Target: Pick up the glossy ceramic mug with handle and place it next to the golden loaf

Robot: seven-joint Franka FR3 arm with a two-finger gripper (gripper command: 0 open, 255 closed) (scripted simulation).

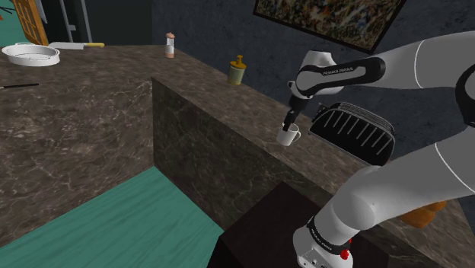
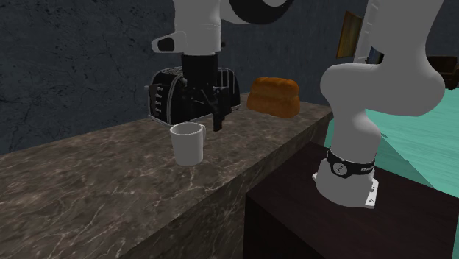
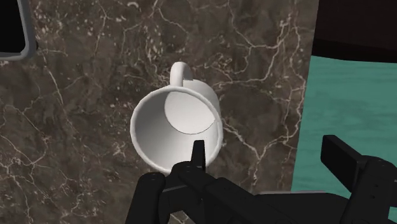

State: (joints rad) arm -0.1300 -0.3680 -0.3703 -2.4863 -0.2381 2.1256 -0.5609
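Observation:
A glossy white mug point(image 2: 187, 143) with a handle stands upright and empty on the dark marble counter point(image 2: 88, 191), close to its front edge. My black gripper point(image 2: 206, 118) hangs open just above it. In the wrist view one fingertip point(image 3: 198, 153) sits over the mug's point(image 3: 177, 130) rim, while the other finger point(image 3: 342, 159) is out past the counter edge; the handle points away from the gripper point(image 3: 270, 159). The golden loaf point(image 2: 274, 96) lies farther along the counter, beyond a black toaster point(image 2: 184, 92). In the shoulder view the gripper point(image 1: 287, 122) is right over the mug point(image 1: 288, 137).
The toaster point(image 1: 354, 129) stands close behind the mug. A yellow bottle point(image 1: 237, 71) and a small shaker point(image 1: 170, 46) stand along the back wall. A white bowl point(image 1: 30, 55) is at the far end. Teal floor point(image 3: 347, 95) lies below the counter edge, with the dark stand point(image 2: 331, 221) beside it.

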